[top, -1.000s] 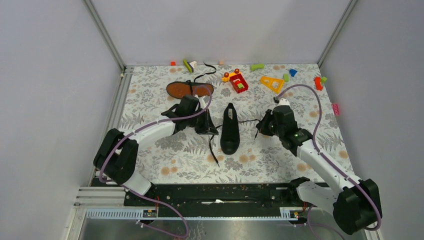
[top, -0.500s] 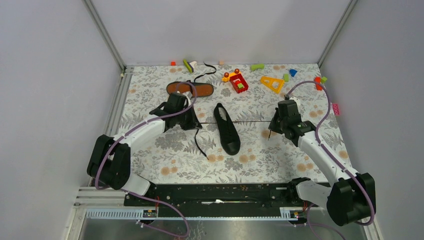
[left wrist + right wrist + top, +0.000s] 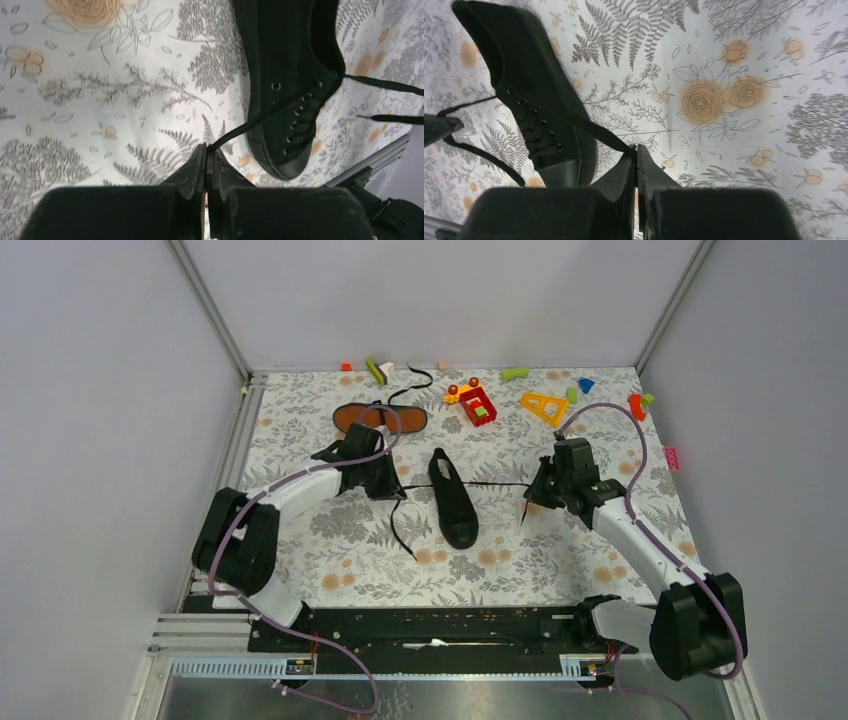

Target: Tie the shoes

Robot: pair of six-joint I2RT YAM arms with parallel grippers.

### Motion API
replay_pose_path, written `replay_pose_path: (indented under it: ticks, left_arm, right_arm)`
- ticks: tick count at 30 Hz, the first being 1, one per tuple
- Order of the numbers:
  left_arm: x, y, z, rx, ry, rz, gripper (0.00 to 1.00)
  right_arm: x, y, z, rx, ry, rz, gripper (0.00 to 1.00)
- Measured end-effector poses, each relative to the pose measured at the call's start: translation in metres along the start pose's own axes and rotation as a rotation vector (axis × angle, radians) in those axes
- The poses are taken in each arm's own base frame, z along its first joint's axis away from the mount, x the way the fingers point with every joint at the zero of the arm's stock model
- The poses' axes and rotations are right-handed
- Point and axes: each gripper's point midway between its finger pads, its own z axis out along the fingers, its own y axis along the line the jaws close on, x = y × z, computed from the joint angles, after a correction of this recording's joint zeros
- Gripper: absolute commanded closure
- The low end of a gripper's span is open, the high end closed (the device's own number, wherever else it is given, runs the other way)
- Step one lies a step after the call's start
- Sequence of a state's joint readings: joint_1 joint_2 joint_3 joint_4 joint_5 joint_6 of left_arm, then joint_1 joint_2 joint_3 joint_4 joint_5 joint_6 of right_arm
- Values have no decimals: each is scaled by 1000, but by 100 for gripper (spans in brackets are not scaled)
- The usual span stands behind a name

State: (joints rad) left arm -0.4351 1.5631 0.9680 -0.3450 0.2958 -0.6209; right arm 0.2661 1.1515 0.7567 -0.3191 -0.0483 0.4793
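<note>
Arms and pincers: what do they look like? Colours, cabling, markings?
Left arm and right arm: white links, bulky black joint housings. A purple cable loops along each. Left pincer and right pincer: matte black, tapering to thin tips. No markings legible.

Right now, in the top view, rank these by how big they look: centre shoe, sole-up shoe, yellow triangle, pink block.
Largest: centre shoe and sole-up shoe. They look about alike, so I won't rank one over the other.
Next: yellow triangle.
Smallest: pink block.
</note>
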Motion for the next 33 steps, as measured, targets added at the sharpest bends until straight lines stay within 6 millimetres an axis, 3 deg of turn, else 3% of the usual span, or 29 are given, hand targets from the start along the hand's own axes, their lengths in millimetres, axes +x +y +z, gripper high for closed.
replay_pose_path:
  ticks: [6,10,14,19,33]
  left_arm:
    - [-12,2,36,-30,45,-16,100]
    - [-14,1,56,-36,67,-15,100]
    - [-15,-5,72,-33,83,-12,100]
    - [-17,-13,85,-18,97,-11,100]
    - [-19,-33,93,48,102,1,100]
  right_arm:
    - [39,2,31,14,164,-43,100]
    - [79,20,47,-10,280,-117,100]
    - [105,34,58,-24,353,-154,100]
    - [116,55,69,-58,384,-167,100]
    - [123,68,68,-99,410,-148,100]
